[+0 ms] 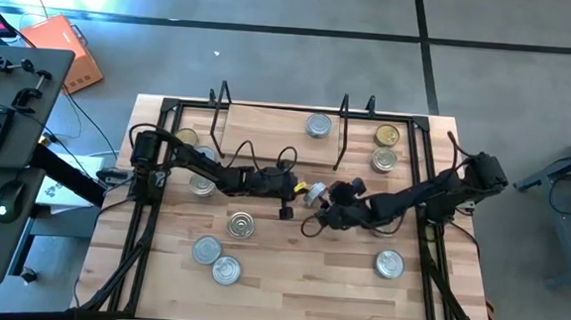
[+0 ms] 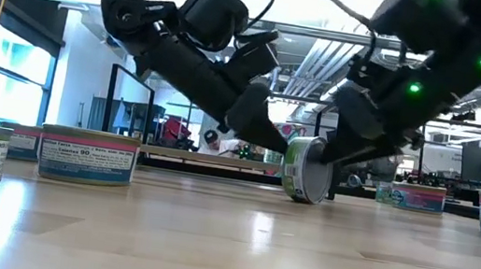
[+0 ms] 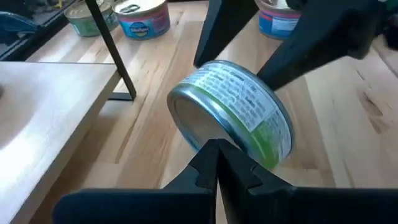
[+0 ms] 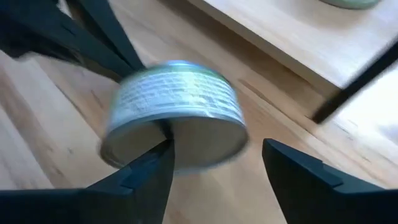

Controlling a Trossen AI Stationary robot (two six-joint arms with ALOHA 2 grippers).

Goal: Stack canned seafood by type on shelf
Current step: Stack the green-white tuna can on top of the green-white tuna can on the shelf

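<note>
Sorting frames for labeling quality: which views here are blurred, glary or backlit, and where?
Right wrist view: the green-labelled tin is motion-smeared, while the right tool and the shelf board are sharper. Left wrist view: the same tin is sharp, label text visible. Low view: bright windows and ceiling lights backlight the dark arms. High view: even light, no strong glare.

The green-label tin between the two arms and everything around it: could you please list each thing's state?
green-label tin: tipped on edge, on the table
left gripper: jaws shut, tips against the tin
right gripper: jaws open around the tin
shelf: one silver-topped tin on its board
</note>
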